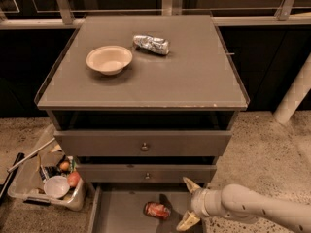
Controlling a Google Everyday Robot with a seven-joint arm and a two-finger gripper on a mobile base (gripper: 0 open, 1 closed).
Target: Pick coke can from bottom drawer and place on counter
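On the flat grey-brown cabinet-top table (194, 76), a round cream bowl (109, 59) sits left of centre, and a crumpled silver can (151, 44) lies behind it to the right. Below, the shallow grey-brown bottom drawer (116, 212) is out, with the small red coke can (156, 210) in it. The pale two-finger claw (187, 203) hangs just right of the can. A clear plastic bin (46, 188) stands on the floor to the left.

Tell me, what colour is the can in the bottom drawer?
The coke can is red, in the camera view; the open gripper hovers beside it.
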